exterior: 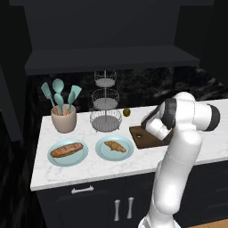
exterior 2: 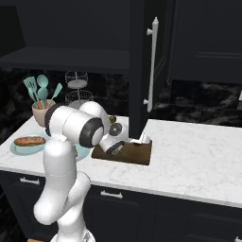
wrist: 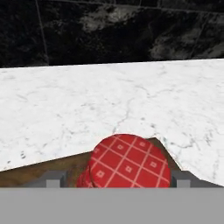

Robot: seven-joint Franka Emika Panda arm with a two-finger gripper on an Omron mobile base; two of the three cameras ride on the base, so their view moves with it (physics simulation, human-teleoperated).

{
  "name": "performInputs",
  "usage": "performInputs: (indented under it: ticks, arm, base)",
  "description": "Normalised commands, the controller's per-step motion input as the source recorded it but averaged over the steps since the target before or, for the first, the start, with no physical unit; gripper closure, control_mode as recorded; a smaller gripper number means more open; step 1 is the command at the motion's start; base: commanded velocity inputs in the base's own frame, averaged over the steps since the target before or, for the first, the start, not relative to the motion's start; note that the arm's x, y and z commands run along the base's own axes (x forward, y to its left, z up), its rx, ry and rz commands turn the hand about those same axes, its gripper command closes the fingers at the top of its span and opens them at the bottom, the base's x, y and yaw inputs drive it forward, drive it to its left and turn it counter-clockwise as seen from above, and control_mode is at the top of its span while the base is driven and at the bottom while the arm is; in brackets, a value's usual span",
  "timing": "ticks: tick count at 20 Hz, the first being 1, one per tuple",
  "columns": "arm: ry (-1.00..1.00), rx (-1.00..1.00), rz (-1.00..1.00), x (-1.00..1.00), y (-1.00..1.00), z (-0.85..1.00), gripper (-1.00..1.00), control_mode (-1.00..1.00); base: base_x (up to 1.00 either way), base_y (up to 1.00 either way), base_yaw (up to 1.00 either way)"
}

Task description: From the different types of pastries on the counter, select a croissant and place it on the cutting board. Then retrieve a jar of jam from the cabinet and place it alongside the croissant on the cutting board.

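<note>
The white arm rises from the base, bends at a high elbow and folds forward and down — forearm sloping toward the counter, wrist low. The gripper (exterior 2: 142, 139) sits at the end of the hand, just above the board (exterior 2: 137, 156). In the hand view its two finger tips stand on either side of the jar (wrist: 129, 162), one at each flank — open around it, the red checked lid between them.
</note>
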Motion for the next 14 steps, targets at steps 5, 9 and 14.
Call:
performInputs:
  ticks: [5, 9, 14]
  arm:
    - [0.15, 0.21, 0.0, 0.0, -0.24, 0.68, -1.0, -1.0]
    - [0.09, 0.24, 0.0, 0.0, -0.34, 1.0, -1.0, -1.0]
    - [0.05, 0.22, 0.0, 0.0, -0.16, 1.0, -1.0, -1.0]
  base:
    - [0.0, 0.0, 0.0]
    - [0.0, 0.0, 0.0]
    - [0.0, 0.0, 0.0]
